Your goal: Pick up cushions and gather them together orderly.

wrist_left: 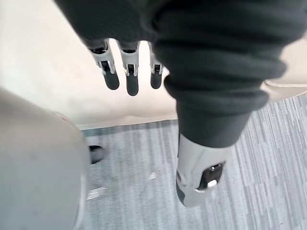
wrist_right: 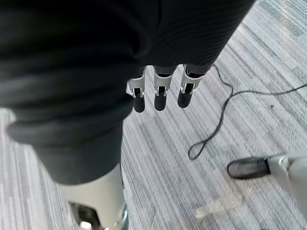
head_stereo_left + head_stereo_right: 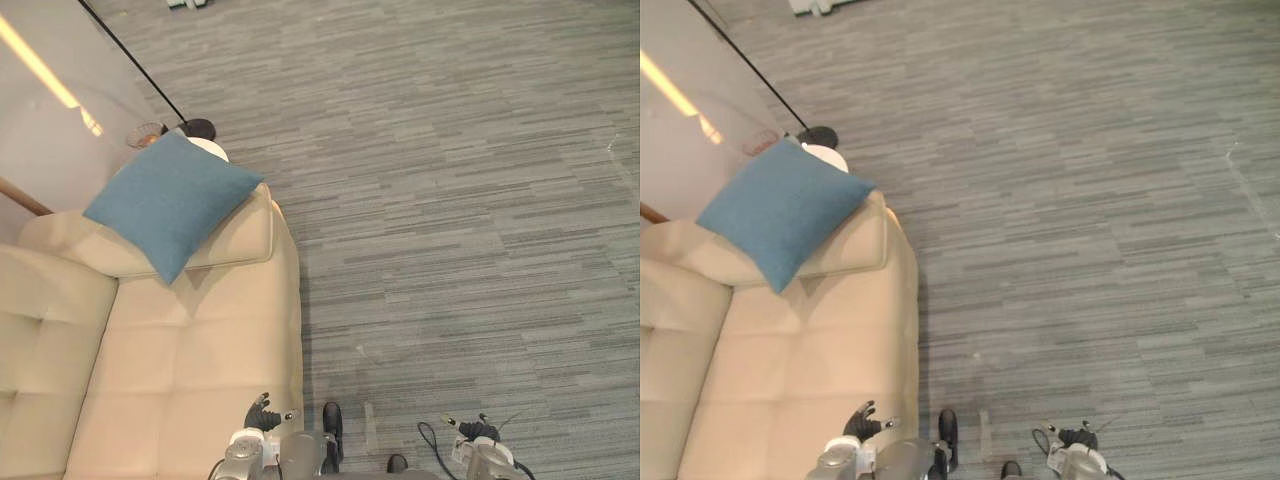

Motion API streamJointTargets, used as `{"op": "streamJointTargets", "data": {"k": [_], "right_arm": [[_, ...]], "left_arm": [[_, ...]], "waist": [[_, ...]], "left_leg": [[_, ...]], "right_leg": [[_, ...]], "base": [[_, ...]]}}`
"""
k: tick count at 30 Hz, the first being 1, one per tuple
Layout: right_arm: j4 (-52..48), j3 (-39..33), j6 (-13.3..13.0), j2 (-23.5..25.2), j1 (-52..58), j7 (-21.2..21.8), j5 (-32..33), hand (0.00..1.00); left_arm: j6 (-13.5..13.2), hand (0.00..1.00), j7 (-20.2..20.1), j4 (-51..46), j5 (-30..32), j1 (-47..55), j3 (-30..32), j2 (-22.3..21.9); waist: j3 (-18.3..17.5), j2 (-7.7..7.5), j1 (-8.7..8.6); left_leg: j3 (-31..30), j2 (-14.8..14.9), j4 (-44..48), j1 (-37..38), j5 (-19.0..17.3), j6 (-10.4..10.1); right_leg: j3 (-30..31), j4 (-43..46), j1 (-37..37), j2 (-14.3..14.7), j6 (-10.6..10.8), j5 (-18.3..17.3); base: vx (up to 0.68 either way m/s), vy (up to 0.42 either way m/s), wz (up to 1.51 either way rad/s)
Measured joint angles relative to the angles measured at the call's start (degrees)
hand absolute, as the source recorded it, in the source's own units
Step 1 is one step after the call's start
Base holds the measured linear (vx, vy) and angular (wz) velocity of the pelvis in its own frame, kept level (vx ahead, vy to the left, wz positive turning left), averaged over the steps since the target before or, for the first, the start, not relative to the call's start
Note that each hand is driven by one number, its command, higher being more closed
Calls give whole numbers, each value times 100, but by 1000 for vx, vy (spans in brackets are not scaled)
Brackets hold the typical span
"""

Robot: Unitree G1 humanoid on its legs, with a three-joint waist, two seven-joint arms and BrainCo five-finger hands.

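The cream leather sofa (image 3: 180,350) is what you must mind first. It stands close on the robot's left, so when you go forward along it, the left arm can brush its front edge. The blue cushion (image 3: 170,205) lies tilted on the armrest at the far end of the sofa, with one corner hanging down over the seat. It is the one cushion I can see, so I cannot tell where you should gather it. I judge that it rests there loosely. If you push it instead of closing around it, it can slide off to the floor or back against the things behind it. It is also soft, so the fingers may catch just the cover.

The left hand (image 3: 260,413) hangs low over the front of the seat, with fingers straight and thumb apart, holding nothing. The right hand (image 3: 478,430) hangs over the floor in the same way (relaxed and empty). Both are well apart from the cushion.

The floor is a grey striped carpet (image 3: 450,200), flat and bare in front of the robot. A pale wall (image 3: 40,130) runs behind the sofa. Just behind the cushion there is a small white round top (image 3: 210,148), perhaps a side table. A thin black pole (image 3: 130,62) rises from a dark base there.
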Motion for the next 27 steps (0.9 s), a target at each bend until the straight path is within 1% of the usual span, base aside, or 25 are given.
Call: {"op": "streamJointTargets", "data": {"k": [1, 2, 3, 4, 5, 7, 8, 9, 10, 11, 12, 13, 14, 15, 16, 17, 18, 19, 20, 21, 23, 24, 25, 26, 27], "right_arm": [[-75, 5, -2, 48, 67, 0, 0, 0], [-126, 16, -5, 138, 141, 9, -1, 0], [-162, 25, 3, 209, 201, 15, -1, 0], [-228, 26, 9, 287, 225, 36, 0, 0], [-227, 26, 11, 292, 234, 42, 0, 0], [-228, 70, 11, 295, 156, 49, -1, 0], [-228, 76, 11, 287, 106, 49, -2, 0], [-228, 83, 13, 284, -9, 49, -4, 0], [-228, 93, 26, 290, -33, 50, -4, 0], [-226, 95, 45, 295, -6, 50, -3, 0], [-222, 83, 55, 286, 114, 45, -4, 0], [-206, 11, 61, 178, 152, 35, -5, 0], [-226, -1, 56, 161, 135, 30, -3, 0], [-225, -62, 55, 79, 114, 34, -5, 0], [-221, -183, 57, 73, 139, 33, -5, 0], [-221, -208, 58, 66, 160, 32, -4, 0], [-217, -203, 59, 40, 200, 29, -1, 0], [-205, -186, 65, 33, 212, 22, 6, 0], [-201, -175, 70, 27, 210, 19, 7, 0], [-190, -163, 71, 38, 232, 18, 31, 0], [-187, -166, 66, 47, 278, 21, 40, 0], [-192, -166, 53, 45, 295, 24, 51, 0], [-192, -164, 43, 11, 291, 23, 60, 0], [-196, -164, 38, -12, 290, 28, 62, 0], [-216, -164, 27, -61, 296, 34, 67, 0]], "left_arm": [[6, 0, -1, 9, -1, 4, -34, 28], [13, 0, -1, 6, -3, 9, -98, 73], [16, 0, 0, 7, -1, 36, -169, 120], [14, 0, -1, 8, -2, 43, -221, 162], [14, 0, -2, 9, -1, 56, -242, 172], [13, 0, 5, 8, -2, -16, -253, 193], [12, 0, 7, 7, -2, -46, -257, 208], [11, 0, 9, 8, 0, -147, -290, 244], [12, 0, 12, 9, 11, -199, -398, 301], [11, 0, 8, 9, 33, -220, -426, 331], [10, 0, 11, 18, 113, -226, -426, 371], [8, 0, 23, 72, 123, -196, -409, 224], [-3, 0, 9, 106, 146, -171, -401, 192], [2, 0, 11, 186, 163, -212, -367, 145], [-2, 0, 13, 199, 167, -232, -358, 100], [-7, 0, 13, 193, 168, -236, -359, 79], [-17, 0, 18, 181, 159, -247, -359, 47], [-19, 0, 20, 192, 146, -245, -358, 23], [-17, 0, 21, 206, 142, -229, -362, 8], [-5, 0, 24, 249, 109, -185, -359, 3], [-7, 0, 23, 241, 93, -116, -366, -10], [-8, 0, 18, 239, 93, -91, -373, -14], [-14, 0, 11, 219, 91, -74, -391, -17], [-14, 0, 9, 211, 93, -74, -413, -15], [-13, 0, 6, 209, 93, -65, -417, -19]], "waist": [[13, -26, -16], [43, -76, -28], [51, -101, -48], [64, -103, -66], [64, -94, -88], [54, -81, -184], [58, -64, -233], [104, -55, -329], [198, -111, -368], [216, -169, -372], [238, -294, -416], [214, -78, -399], [209, -57, -401], [224, -62, -426], [222, -65, -445], [212, -73, -462], [207, -90, -465], [251, -158, -461], [252, -143, -453], [219, -71, -427], [227, -88, -429], [227, -87, -429], [214, -67, -424], [200, -39, -421], [172, 25, -416]], "left_leg": [[-20, -41, -13, 197, -130, 14], [-43, -71, -54, 536, -287, -22], [-46, -75, -84, 800, -353, -44], [-81, -65, -268, 1303, -373, -64], [-88, -41, -345, 1438, -373, -64], [-227, 109, -611, 1827, -407, -63], [-267, 169, -622, 1832, -435, -75], [-397, 286, -711, 1897, -466, -97], [-525, 354, -773, 2036, -476, -115], [-583, 352, -773, 2099, -498, -153], [-763, 342, -764, 2332, -633, -380], [-877, 589, -730, 2427, -732, -531], [-930, 659, -654, 2394, -681, -614], [-1006, 673, -491, 2403, -532, -826], [-1037, 694, -171, 2369, -407, -1006], [-1044, 703, 69, 2278, -353, -1102], [-1044, 705, 811, 1948, -182, -1394], [-992, 760, 1783, 1452, 136, -1719], [-871, 838, 2215, 1243, 62, -1680], [-586, 1009, 2685, 894, -357, -1372], [-307, 978, 2468, 552, -717, -1092], [-269, 844, 2031, 409, -743, -1069], [-158, 594, 1137, 254, -671, -1027], [-155, 475, 673, 211, -543, -1027], [-158, 387, 120, 154, -251, -1067]], "right_leg": [[15, 1093, -370, -90, 489, -18], [4, 2504, -911, -238, 721, 41], [-93, 3141, -1151, -327, 593, 47], [-408, 3475, -1350, -477, 196, -69], [-531, 3408, -1407, -509, 34, -106], [-1058, 2424, -1840, -499, -336, -166], [-1163, 2100, -1969, -456, -397, -85], [-1228, 1257, -2207, -343, -469, 271], [-1157, 253, -2267, -219, -492, 868], [-1075, -280, -2211, -194, -479, 1211], [-882, -1076, -2026, -194, -417, 2155], [-905, -804, -1982, -6, -724, 2303], [-964, -615, -2038, -6, -846, 2155], [-1025, -88, -2128, -51, -956, 1774], [-1123, 325, -2101, -149, -981, 1414], [-1177, 451, -2073, -202, -991, 1275], [-1276, 546, -1940, -304, -1015, 1032], [-1321, 427, -1732, -355, -1030, 863], [-1398, 364, -1606, -360, -1056, 832], [-1584, 222, -1325, -361, -1124, 737], [-1867, -6, -866, -396, -1039, 663], [-2048, -122, -636, -438, -981, 628], [-2284, -272, -357, -466, -891, 575], [-2401, -343, -246, -458, -841, 556], [-2515, -445, -115, -382, -775, 544]], "base": [[446, 152, 4], [468, 108, 9], [551, 64, 10], [458, 42, 8], [450, 11, 8], [400, -55, 20], [486, -149, 44], [493, -200, 54], [496, -233, 56], [474, -268, 68], [522, -307, 51], [514, -293, 41], [475, -280, 17], [430, -260, 33], [433, -269, 43], [416, -256, 57], [428, -282, 60], [345, -230, 56], [368, -216, 50], [231, -107, 35], [288, -105, 66], [313, -55, 103], [246, -19, 84], [299, 1, 76], [258, 24, 35]]}}
